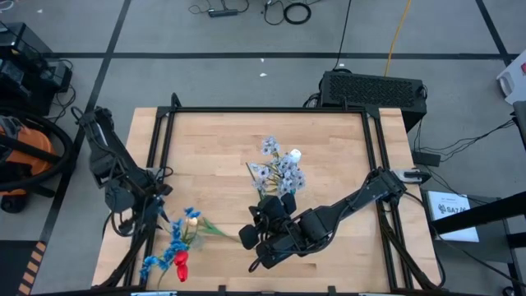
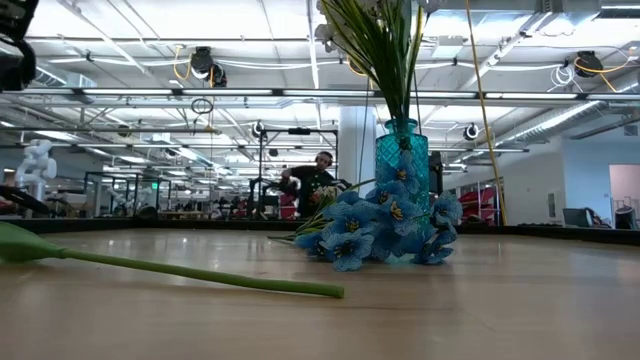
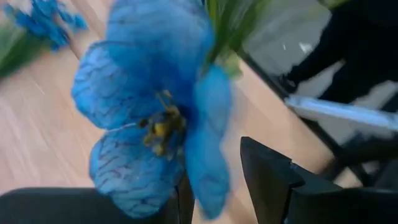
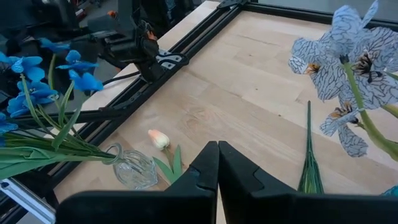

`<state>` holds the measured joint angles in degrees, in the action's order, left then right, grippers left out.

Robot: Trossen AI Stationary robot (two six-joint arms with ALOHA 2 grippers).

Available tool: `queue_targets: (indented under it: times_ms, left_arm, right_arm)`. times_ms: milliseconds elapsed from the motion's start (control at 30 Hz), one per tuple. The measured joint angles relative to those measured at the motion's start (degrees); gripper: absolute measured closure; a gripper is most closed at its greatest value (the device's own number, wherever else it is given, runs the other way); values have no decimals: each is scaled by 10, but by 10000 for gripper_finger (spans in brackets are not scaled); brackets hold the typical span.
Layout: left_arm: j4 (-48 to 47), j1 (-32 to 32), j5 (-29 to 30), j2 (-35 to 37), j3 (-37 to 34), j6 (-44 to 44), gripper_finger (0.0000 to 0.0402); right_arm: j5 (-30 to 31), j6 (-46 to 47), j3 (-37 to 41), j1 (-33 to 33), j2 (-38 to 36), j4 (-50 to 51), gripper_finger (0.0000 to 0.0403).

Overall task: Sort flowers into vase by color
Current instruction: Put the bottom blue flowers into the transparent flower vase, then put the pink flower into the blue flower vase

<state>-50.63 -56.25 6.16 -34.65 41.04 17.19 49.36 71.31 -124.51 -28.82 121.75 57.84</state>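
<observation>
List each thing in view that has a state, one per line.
teal vase: upright, holding stems
pale grey-blue sprays: standing in the vase
bright blue sprays: some standing in a clear glass vase, some lying on the table
red tulip: lying on the table
cream tulip: lying on the table
right hand: shut, nothing in it
left hand: open, blue bloom at its fingers

A blurred bright blue flower (image 3: 149,112) fills the left wrist view and seems to hide the left hand's (image 3: 233,186) fingertips, while the teal vase's (image 2: 402,150) stems run off the low view's top edge.
</observation>
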Motion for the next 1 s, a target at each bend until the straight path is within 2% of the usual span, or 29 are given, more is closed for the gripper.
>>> queue_targets:
  times_ms: [100, 200, 333, 467, 600, 733, 1000]
  left_arm:
    - [-40, 0, -29, -1, 1, 5, 276]
    - [-74, 0, -31, -2, -1, 4, 276]
    - [-145, 0, -8, 3, 9, -18, 276]
    - [-238, 0, 20, 10, 47, -11, 276]
    - [-243, 0, 79, 27, 75, -13, 276]
    - [-256, 0, 162, 48, 83, -32, 276]
    - [-264, 0, 271, 89, 83, 8, 281]
  right_arm:
    - [0, 0, 0, 3, 0, 0, 403]
    - [0, 0, 0, 4, 0, -5, 403]
    - [0, -1, 0, 4, 0, -9, 403]
    - [0, -2, 0, 3, 0, -9, 403]
    - [-11, -1, 0, 7, 0, -10, 403]
    - [-100, -27, 0, 10, 2, -28, 403]
    - [-175, -64, 0, 8, 50, -96, 403]
